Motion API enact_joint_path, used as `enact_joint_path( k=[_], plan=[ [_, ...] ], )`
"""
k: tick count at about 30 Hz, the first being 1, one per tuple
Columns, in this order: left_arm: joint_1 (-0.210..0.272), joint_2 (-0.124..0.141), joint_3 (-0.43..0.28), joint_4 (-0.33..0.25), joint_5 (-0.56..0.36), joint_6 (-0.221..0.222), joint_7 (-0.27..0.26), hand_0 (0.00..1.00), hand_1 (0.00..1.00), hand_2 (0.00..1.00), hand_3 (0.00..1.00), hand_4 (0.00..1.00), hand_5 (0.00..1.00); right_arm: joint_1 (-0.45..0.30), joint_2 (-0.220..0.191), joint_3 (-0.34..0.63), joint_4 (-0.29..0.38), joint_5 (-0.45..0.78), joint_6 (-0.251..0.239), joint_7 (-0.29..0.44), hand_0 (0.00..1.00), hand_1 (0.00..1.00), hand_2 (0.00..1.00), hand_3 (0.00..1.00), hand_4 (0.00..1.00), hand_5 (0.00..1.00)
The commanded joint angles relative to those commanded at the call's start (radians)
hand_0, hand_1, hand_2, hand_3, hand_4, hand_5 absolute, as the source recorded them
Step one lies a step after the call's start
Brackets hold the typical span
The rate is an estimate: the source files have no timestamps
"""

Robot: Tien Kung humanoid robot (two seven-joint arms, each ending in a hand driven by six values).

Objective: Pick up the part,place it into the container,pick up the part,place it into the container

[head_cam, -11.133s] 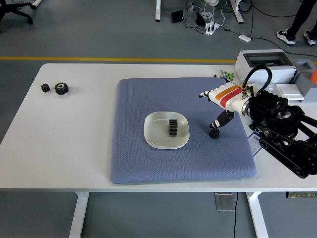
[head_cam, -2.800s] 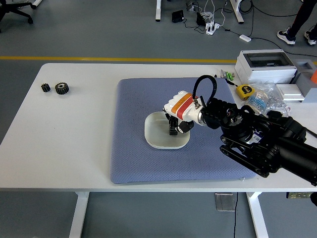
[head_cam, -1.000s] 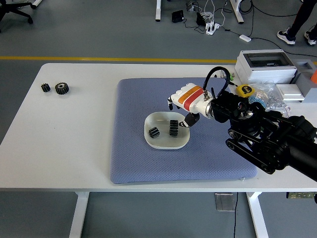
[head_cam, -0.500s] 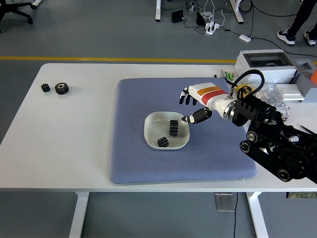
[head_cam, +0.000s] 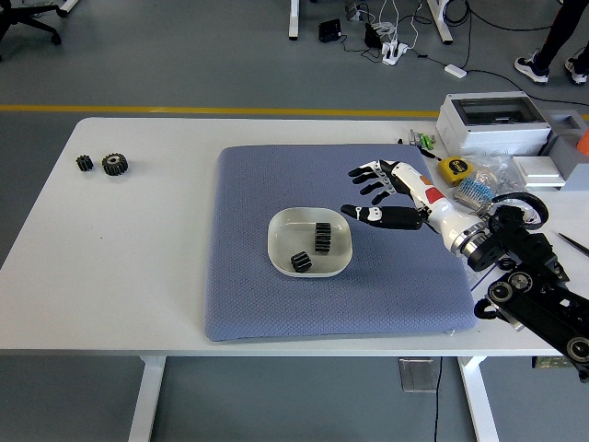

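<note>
A white square dish [head_cam: 284, 230] sits in the middle of the blue-grey mat [head_cam: 248, 285]. Two black gears lie inside it: a larger one [head_cam: 322, 238] standing on edge and a small one [head_cam: 300, 261] near the front rim. My right hand [head_cam: 370, 191] hovers to the right of the dish, above the mat, fingers spread and empty. It touches neither the dish nor the gears. The left arm does not show.
Two more black gears [head_cam: 103, 164] lie at the table's far left. At the back right stand a white box [head_cam: 491, 120], a yellow tape measure [head_cam: 450, 168] and a plastic bag of small parts [head_cam: 488, 180]. A person's legs [head_cam: 557, 41] show at the top right.
My right hand let the small gear go into the dish, opened, and drew back to the right. The small gear now rests near the dish's front rim.
</note>
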Motion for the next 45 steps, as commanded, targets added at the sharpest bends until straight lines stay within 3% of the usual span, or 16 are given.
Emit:
enact_joint_path(
  k=[2,3,8,9,10,12,15,18,22,29,45],
  plan=[
    [0.002,-0.001,-0.001,0.000,-0.001,0.001,0.000,0.671,0.669,0.625,0.558,0.581,0.527,-0.033,0.007,0.032,0.007,0.085,0.028,0.034,0.641,0.696,0.802,0.804,0.998,0.646],
    [0.002,-0.002,-0.001,0.000,-0.001,0.000,0.001,0.671,0.664,0.625,0.558,0.581,0.527,-0.050,0.013,0.050,0.007,0.130,0.053,0.042,0.655,0.705,0.804,0.811,0.998,0.742],
    [0.002,-0.004,0.008,0.000,-0.008,-0.001,-0.001,0.671,0.664,0.625,0.558,0.581,0.527,-0.124,0.049,0.125,-0.009,0.338,0.169,0.070,0.655,0.705,0.804,0.811,0.998,0.742],
    [0.002,-0.005,0.009,0.000,-0.009,-0.002,-0.001,0.673,0.665,0.625,0.558,0.581,0.528,-0.140,0.059,0.142,-0.013,0.383,0.185,0.074,0.677,0.713,0.801,0.809,0.998,0.893],
    [0.002,-0.005,0.009,0.000,-0.010,-0.001,0.000,0.673,0.665,0.625,0.558,0.581,0.528,-0.158,0.068,0.160,-0.017,0.422,0.197,0.078,0.677,0.713,0.801,0.809,0.998,0.893],
    [0.002,-0.005,0.012,0.000,-0.015,0.000,-0.001,0.673,0.665,0.625,0.558,0.581,0.528,-0.192,0.085,0.199,-0.024,0.507,0.211,0.085,0.677,0.713,0.801,0.809,0.998,0.893],
    [0.002,-0.006,0.011,0.000,-0.015,0.000,-0.001,0.673,0.666,0.625,0.557,0.580,0.529,-0.240,0.106,0.266,-0.035,0.598,0.174,0.102,0.715,0.731,0.818,0.811,0.998,0.935],
    [0.001,-0.006,0.012,0.000,-0.019,0.001,-0.001,0.673,0.666,0.625,0.557,0.580,0.529,-0.288,0.114,0.323,-0.052,0.497,0.132,0.103,0.715,0.731,0.818,0.811,0.998,0.935],
    [0.000,-0.006,0.003,0.000,-0.007,0.000,0.000,0.671,0.667,0.625,0.558,0.579,0.531,-0.347,0.137,0.385,-0.062,0.379,0.125,0.111,0.734,0.744,0.818,0.810,0.998,0.918],
    [0.003,-0.009,0.003,0.000,0.000,-0.002,0.000,0.672,0.668,0.624,0.557,0.579,0.532,-0.424,0.182,0.487,-0.083,0.305,0.104,0.131,0.732,0.742,0.815,0.802,0.998,0.919],
    [0.013,-0.011,0.016,0.000,-0.008,-0.006,0.000,0.671,0.662,0.623,0.558,0.579,0.533,-0.444,0.184,0.566,-0.093,0.241,0.063,0.133,0.719,0.729,0.777,0.763,0.998,0.918]
  ],
)
